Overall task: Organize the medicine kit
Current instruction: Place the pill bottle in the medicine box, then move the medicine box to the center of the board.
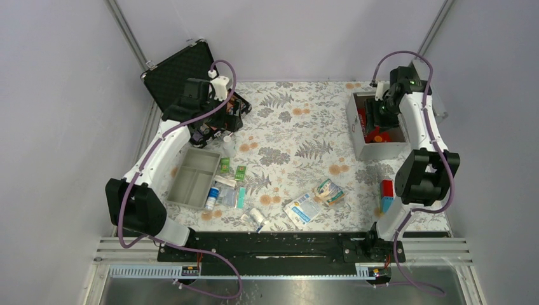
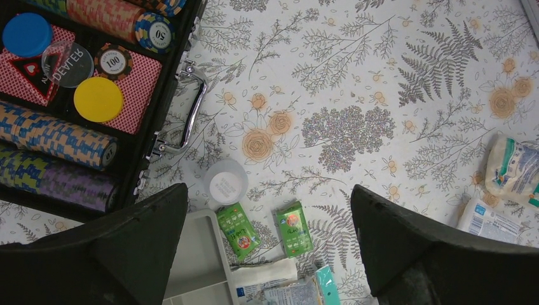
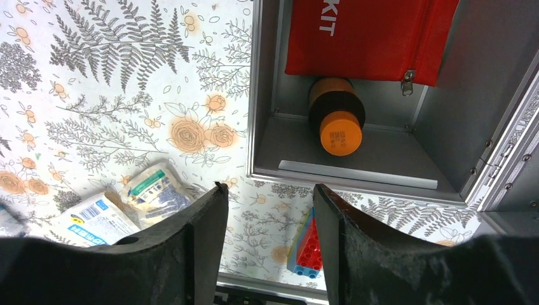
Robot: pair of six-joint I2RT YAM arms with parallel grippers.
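Black case (image 1: 173,75) at the far left shows in the top view mainly as a raised foam lid, whereas the left wrist view resolves rows of coloured chips (image 2: 57,136) inside it, with the left gripper (image 2: 268,194) above the floral cloth (image 2: 356,76), jaws spread wide and empty. At the table's far right stands the medicine kit (image 1: 381,151), a silver-grey metal box with its lid open. The right wrist view best shows its interior: a red pouch (image 3: 375,38) and an orange bottle (image 3: 337,117) lying on its side, with the right gripper (image 3: 270,187) above the near rim, fingers apart and holding nothing.
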